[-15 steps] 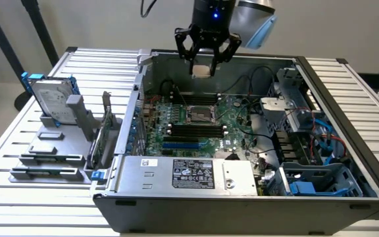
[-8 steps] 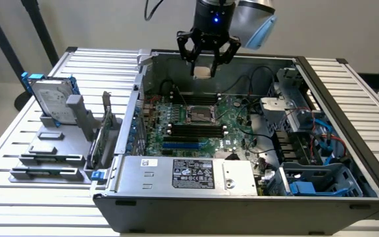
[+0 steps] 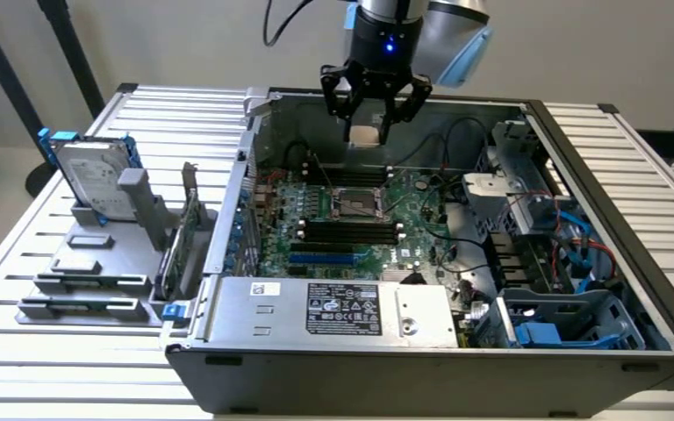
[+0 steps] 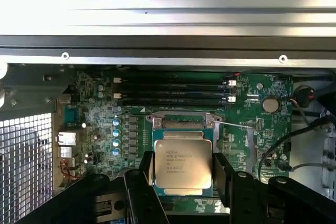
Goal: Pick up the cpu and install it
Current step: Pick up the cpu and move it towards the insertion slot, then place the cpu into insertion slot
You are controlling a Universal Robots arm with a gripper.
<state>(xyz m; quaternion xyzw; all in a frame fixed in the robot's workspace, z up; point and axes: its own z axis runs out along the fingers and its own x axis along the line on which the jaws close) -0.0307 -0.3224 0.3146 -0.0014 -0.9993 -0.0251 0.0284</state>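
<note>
Wrist view gives me the gripper (image 4: 184, 182) clamped on the cpu (image 4: 182, 162), fingers (image 4: 224, 178) against two opposite edges; the chip hangs clear above the green motherboard (image 4: 100, 121), near its socket (image 4: 181, 122), inside the open computer case (image 3: 431, 373)

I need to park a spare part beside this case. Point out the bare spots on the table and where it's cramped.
Bare slatted table lies on the exterior view's right of the case, and between the grey fixture and the near edge. Crowded: inside the case, where the pincer holds the cpu over the socket, cables alongside.
</note>
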